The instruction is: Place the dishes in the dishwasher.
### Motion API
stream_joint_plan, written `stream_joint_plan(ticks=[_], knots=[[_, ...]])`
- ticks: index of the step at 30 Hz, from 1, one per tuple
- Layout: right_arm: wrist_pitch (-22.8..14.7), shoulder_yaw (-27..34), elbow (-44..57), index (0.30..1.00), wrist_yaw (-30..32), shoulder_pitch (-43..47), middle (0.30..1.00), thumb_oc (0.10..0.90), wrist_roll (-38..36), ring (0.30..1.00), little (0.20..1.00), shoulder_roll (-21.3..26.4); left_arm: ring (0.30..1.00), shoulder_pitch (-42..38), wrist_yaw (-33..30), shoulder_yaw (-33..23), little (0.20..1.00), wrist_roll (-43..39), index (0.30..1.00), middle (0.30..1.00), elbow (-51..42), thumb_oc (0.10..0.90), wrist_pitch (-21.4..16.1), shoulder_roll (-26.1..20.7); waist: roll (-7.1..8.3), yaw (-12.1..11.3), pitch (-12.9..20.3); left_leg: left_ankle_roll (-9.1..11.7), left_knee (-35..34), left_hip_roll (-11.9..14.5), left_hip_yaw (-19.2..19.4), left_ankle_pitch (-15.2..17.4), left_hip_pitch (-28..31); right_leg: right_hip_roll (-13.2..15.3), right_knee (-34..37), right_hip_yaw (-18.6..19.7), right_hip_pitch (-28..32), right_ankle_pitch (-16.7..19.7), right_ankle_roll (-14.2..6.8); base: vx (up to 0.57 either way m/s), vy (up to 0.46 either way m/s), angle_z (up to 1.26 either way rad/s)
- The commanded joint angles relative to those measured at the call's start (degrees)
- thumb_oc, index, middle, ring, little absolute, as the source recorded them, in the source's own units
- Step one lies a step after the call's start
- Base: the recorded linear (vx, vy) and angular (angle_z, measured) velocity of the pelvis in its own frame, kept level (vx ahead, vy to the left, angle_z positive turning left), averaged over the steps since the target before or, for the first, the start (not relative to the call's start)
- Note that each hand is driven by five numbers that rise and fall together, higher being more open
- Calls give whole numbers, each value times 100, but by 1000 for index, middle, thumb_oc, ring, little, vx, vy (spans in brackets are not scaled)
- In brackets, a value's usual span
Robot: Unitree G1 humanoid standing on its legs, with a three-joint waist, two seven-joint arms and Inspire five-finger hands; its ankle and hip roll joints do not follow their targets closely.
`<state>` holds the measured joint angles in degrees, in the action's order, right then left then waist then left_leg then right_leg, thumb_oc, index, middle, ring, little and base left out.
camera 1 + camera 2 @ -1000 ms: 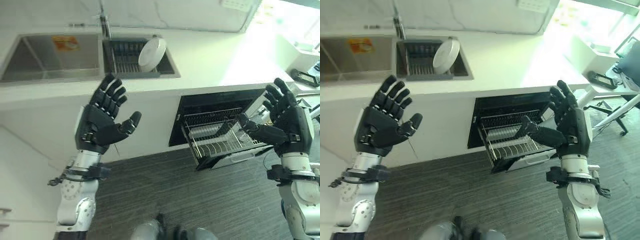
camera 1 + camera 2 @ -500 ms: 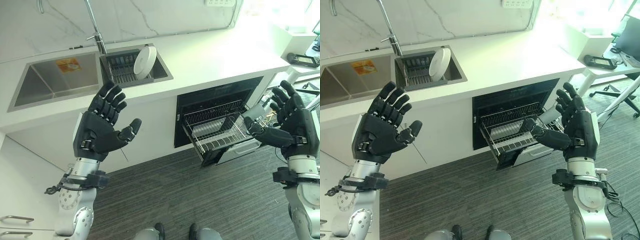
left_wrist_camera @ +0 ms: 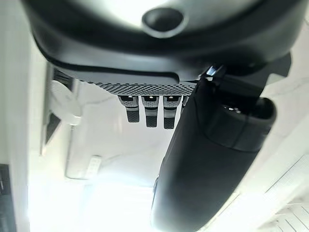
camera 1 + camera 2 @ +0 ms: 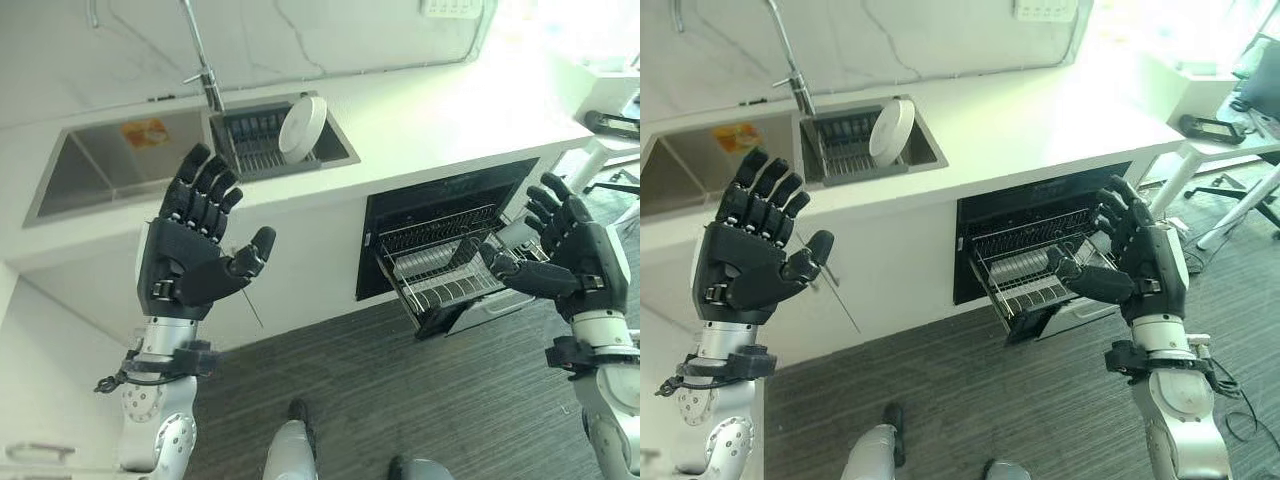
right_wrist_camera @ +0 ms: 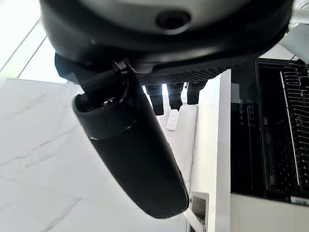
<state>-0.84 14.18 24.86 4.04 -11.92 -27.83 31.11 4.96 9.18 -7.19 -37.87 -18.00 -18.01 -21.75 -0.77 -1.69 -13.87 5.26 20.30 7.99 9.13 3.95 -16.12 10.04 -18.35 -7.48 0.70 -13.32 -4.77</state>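
Note:
A white plate [image 4: 302, 127] stands on edge in the wire rack of the small sink basin [image 4: 262, 150]. The dishwasher [image 4: 440, 215] under the counter is open, its wire rack [image 4: 440, 272] pulled out and holding nothing. My left hand [image 4: 190, 250] is raised in front of the cabinet below the sink, fingers spread, holding nothing. My right hand [image 4: 570, 265] is up beside the pulled-out rack, fingers spread and likewise holding nothing. The plate [image 3: 65, 99] also shows small in the left wrist view, past my straight fingers.
A large steel sink [image 4: 110, 165] with a tall faucet [image 4: 205, 70] sits to the left of the plate basin. The white counter [image 4: 450, 120] runs right above the dishwasher. A white desk with a dark device [image 4: 612, 120] stands at far right. Dark floor [image 4: 380, 400] lies below.
The whole view has shifted as the camera moved. Both hands stay raised and open; the right hand sits a little closer to the dishwasher rack.

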Motion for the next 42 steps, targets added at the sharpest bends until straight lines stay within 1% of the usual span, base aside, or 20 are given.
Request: stream_joint_plan(ticks=[1,4,5,8,10,11,12,13,14,15,18,20,21,23,27,31,35,36,39,42], knots=[[-646,438,320,900,227,679,900,800,-197,900,900,60,900,-347,122,-255,900,-100,900,900,-804,800,-603,-331,134,-191,478,-137,-311,-29,-210,238,80,-491,117,-614,479,-363,-25,230,165,15],[-675,412,234,900,481,724,900,800,-64,900,900,-108,900,-554,259,-226,900,-150,900,900,-772,800,-568,-444,235,-295,557,-259,-311,-185,-283,349,128,-274,117,-810,560,-301,-189,246,159,22],[-673,376,219,900,598,749,900,800,66,900,900,-248,900,-661,340,-222,900,-150,900,900,-815,800,-508,-500,296,-351,643,-390,-311,-366,-340,471,190,-124,117,-932,596,-161,-313,290,200,42],[-632,336,224,900,846,797,900,800,281,900,900,-358,900,-711,380,-209,900,-109,900,900,-874,800,-452,-535,328,-371,696,-526,-311,-536,-404,563,237,-22,117,-991,603,201,-391,226,152,39],[-560,315,199,900,953,858,900,800,294,900,900,-467,900,-732,372,-213,900,-60,900,900,-908,800,-394,-561,336,-399,738,-630,-311,-719,-533,634,304,-1,117,-986,663,563,-434,263,178,21],[-520,238,213,900,1097,922,900,800,308,900,900,-600,900,-746,423,-229,900,-25,900,900,-981,800,-354,-598,246,-351,752,-772,-311,-899,-771,739,442,-137,-162,-888,645,1249,-499,246,222,17],[-548,214,215,900,1092,933,900,800,344,900,900,-647,900,-722,459,-237,900,35,900,900,-1010,800,-394,-594,156,-293,720,-805,-311,-904,-856,728,506,-205,-574,-804,392,1368,-466,185,186,14],[-549,209,215,900,1092,935,900,800,348,900,900,-644,900,-719,460,-243,900,37,900,900,-1011,800,-396,-589,159,-299,733,-807,-311,-905,-844,724,483,-190,-652,-785,328,1343,-465,115,101,14],[-485,107,181,900,1033,968,900,800,514,900,900,-703,900,-695,466,-212,900,230,900,900,-1079,800,-468,-610,61,-227,662,-809,-311,-885,-850,755,615,-224,-742,-786,-38,1240,-327,123,39,33],[-471,87,170,900,1018,973,900,800,502,900,900,-685,900,-697,430,-213,900,282,900,900,-1099,800,-483,-640,54,-220,656,-793,-311,-866,-827,754,621,-244,-645,-802,-71,1137,-279,176,18,13],[-500,87,100,900,882,943,900,800,329,900,900,-568,900,-826,304,-213,900,259,900,900,-1124,800,-397,-824,24,-125,620,-723,-311,-792,-767,758,668,-339,117,-812,-172,833,-153,115,-121,-15],[-571,114,38,900,707,905,900,800,173,900,900,-491,900,-892,208,-209,900,153,900,900,-1059,800,-365,-918,106,-8,554,-711,-311,-848,-687,828,744,-189,117,-561,-670,724,-218,90,-214,-17],[-603,88,-23,900,543,925,900,800,46,900,900,-451,900,-935,158,-169,900,118,900,900,-1021,800,-303,-918,174,61,526,-701,-311,-869,-615,911,824,-66,117,-445,-1004,883,-333,149,-262,-8],[-579,31,-30,900,445,987,900,800,-94,900,900,-420,900,-943,110,-105,900,190,900,900,-1007,800,-261,-899,206,134,505,-720,-311,-843,-602,996,916,-85,117,-267,-1206,1039,-415,170,-280,10],[-520,21,-25,900,431,1006,900,800,-210,900,900,-291,900,-859,89,-13,900,199,900,900,-1011,800,-254,-811,256,142,569,-687,-311,-759,-511,1040,988,-133,117,-335,-1191,830,-413,120,-261,18],[-494,48,19,900,441,1157,900,800,159,900,900,-114,900,-836,85,95,900,119,900,900,-1042,800,-254,-660,268,153,719,-552,-311,-459,-155,1055,1094,-230,117,-565,-983,525,-208,148,-281,7],[-539,160,185,900,385,1181,900,800,112,900,900,88,900,-848,63,127,900,190,900,900,-1123,800,-239,-568,224,202,731,-350,-311,-140,86,903,1095,-317,117,-704,-835,325,-36,85,-232,12],[-598,167,225,900,274,1197,900,800,67,900,900,107,900,-821,73,110,900,161,900,900,-1099,800,-268,-492,210,199,730,-295,-311,-137,25,850,1113,-369,117,-700,-799,269,38,86,-241,28],[-640,155,271,900,14,1189,900,800,-18,900,900,122,900,-704,194,39,900,75,900,900,-1099,800,-287,-416,248,146,683,-309,-311,-284,-76,781,1217,-380,117,-670,-732,242,119,83,-161,14],[-691,138,269,900,-169,1178,900,800,-105,900,900,105,900,-599,431,-17,900,45,900,900,-1107,800,-342,-336,292,99,615,-380,-311,-433,54,813,1285,-354,117,-696,-651,235,140,51,-88,11]])
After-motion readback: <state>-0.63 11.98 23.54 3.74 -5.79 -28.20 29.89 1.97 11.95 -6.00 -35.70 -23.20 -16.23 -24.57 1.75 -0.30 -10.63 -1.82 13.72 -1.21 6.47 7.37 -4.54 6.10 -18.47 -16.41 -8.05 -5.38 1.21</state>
